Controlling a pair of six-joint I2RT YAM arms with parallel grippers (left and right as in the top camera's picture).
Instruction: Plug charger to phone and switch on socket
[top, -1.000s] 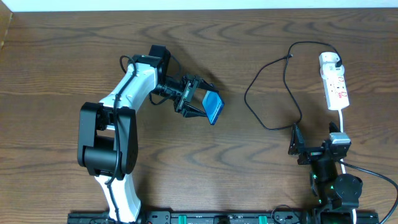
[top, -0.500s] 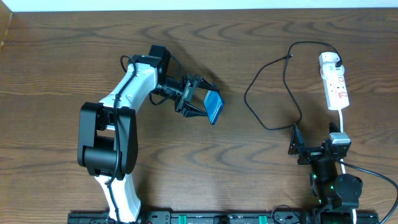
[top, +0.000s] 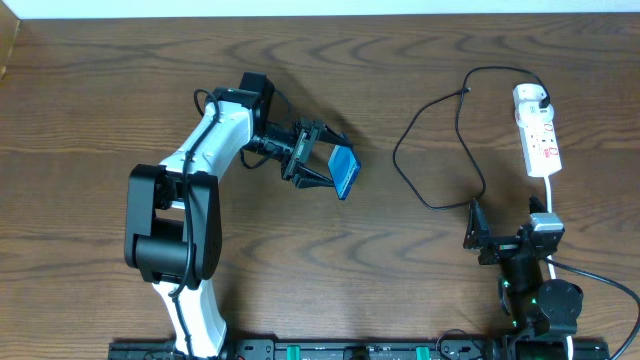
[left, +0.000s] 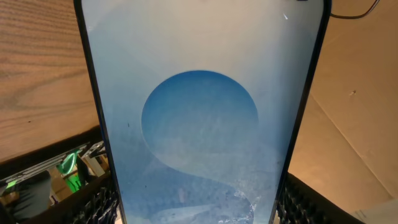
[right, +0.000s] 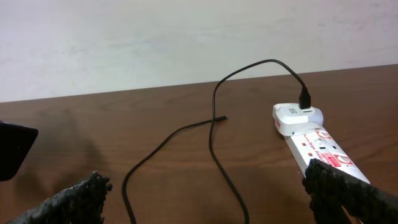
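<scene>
**Phone's in the left claw, charger plugged into the socket over on the right**

So here's what we've got. The left claw (top: 328, 162) is clamped on the phone (top: 343, 172), one finger on each long edge. It sits a bit left of the table's (top: 100, 100) middle, and from overhead we see it tipped up on edge. In the left wrist view the phone (left: 199, 112) fills nearly the whole picture, with a pale screen and a big blue circle on it, framed by the black edge.

The right claw (top: 473, 228) is at the near right of the table. Its fingers (right: 81, 196) are spread wide with nothing between them, so it's released.

The socket (top: 540, 135) lies at the far right, running near to far, with its thick white cord (top: 552, 195) trailing toward the near edge. The charger (top: 432, 203) is plugged in at the socket's far end. From there its thin black cable arcs away and makes a big loose loop on the table between the phone and the socket. The small plug tip (right: 224, 117) rests on the wood, well apart from the phone, and nothing is touching it.

We can see red markings on the socket (right: 320, 146) from the right wrist, but we can't tell whether the switch is on or off.
</scene>
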